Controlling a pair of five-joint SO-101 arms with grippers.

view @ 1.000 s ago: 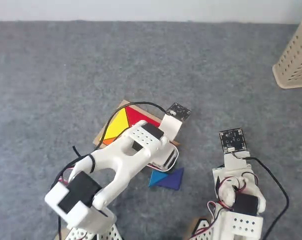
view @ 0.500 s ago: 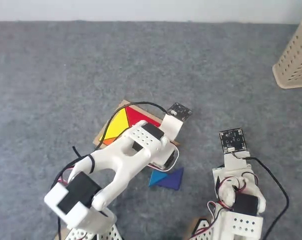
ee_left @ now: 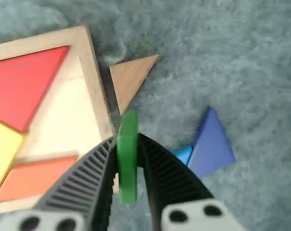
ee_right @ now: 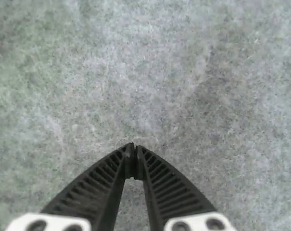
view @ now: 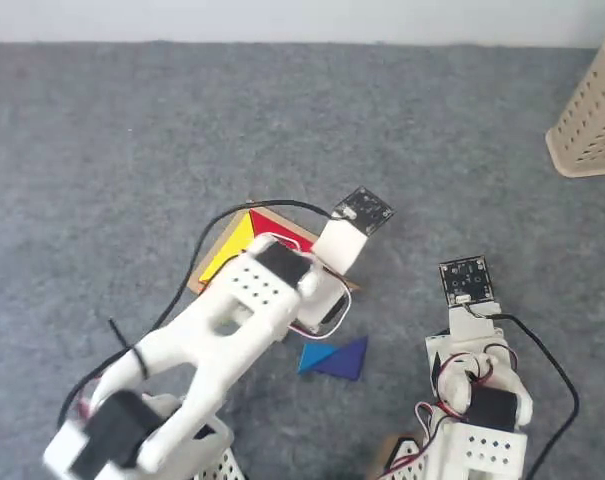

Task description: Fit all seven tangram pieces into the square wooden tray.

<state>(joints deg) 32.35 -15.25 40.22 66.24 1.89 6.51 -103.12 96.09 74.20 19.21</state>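
The square wooden tray [ee_left: 94,67] holds a red triangle [ee_left: 20,84], a yellow piece [ee_left: 0,150] and an orange piece [ee_left: 34,178], with bare wood between them. My left gripper [ee_left: 126,140] is shut on a green piece [ee_left: 128,124], held edge-on just above the tray's rim. On the carpet beside the tray lie a tan triangle [ee_left: 128,77], a dark blue triangle [ee_left: 210,147] and a light blue piece [ee_left: 183,154]. From the high view, the left arm covers much of the tray [view: 219,240]. My right gripper [ee_right: 134,155] is shut and empty over bare carpet.
A beige perforated basket [view: 592,110] stands at the far right edge. The right arm [view: 472,385] sits folded near the front right. The dark blue triangle [view: 347,358] and light blue piece [view: 315,355] lie between the two arms. Grey carpet stretches to the back.
The left arm has risen and swung slightly toward the front left, uncovering less of the tray. The right arm has stayed still.
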